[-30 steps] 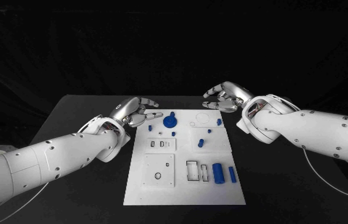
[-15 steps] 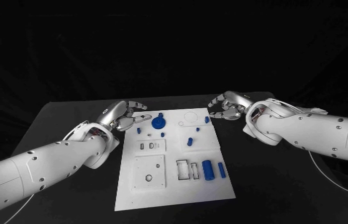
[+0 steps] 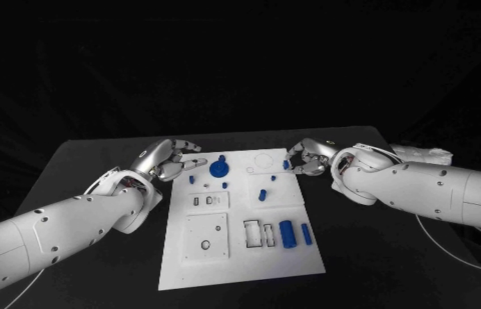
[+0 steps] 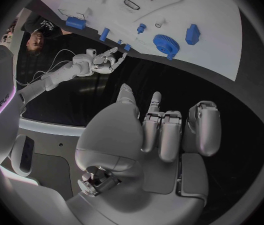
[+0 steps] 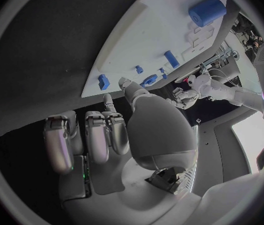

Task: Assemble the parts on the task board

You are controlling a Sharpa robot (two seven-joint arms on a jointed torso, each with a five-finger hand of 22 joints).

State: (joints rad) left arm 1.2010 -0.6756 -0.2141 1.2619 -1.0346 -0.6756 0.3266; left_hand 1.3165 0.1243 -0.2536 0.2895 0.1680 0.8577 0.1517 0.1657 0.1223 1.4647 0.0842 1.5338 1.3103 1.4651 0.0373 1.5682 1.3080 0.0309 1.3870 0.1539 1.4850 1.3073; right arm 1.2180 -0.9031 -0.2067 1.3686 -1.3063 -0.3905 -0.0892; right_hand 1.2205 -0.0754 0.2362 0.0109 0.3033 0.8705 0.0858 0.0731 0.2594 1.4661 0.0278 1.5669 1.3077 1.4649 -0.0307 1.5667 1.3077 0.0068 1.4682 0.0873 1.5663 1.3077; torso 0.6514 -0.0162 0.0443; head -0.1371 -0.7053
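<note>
On the near part of the white rectangular task board [image 3: 240, 253] two blue cylinders [image 3: 287, 233] lie side by side, beside open rectangular slots. Further up, a small blue peg [image 3: 261, 194] stands near the middle. At the far end, a blue toothed gear [image 3: 219, 170] sits on the board.

The left silver hand [image 3: 165, 157] hovers at the far left corner of the board, fingers loosely curled and apart, holding nothing. Compared with half a second ago it is almost in the same place.

The right silver hand [image 3: 306, 156] has come lower and closer to the far right edge, near a small blue block [image 3: 286, 164]; its fingers are curled, gripping nothing.
</note>
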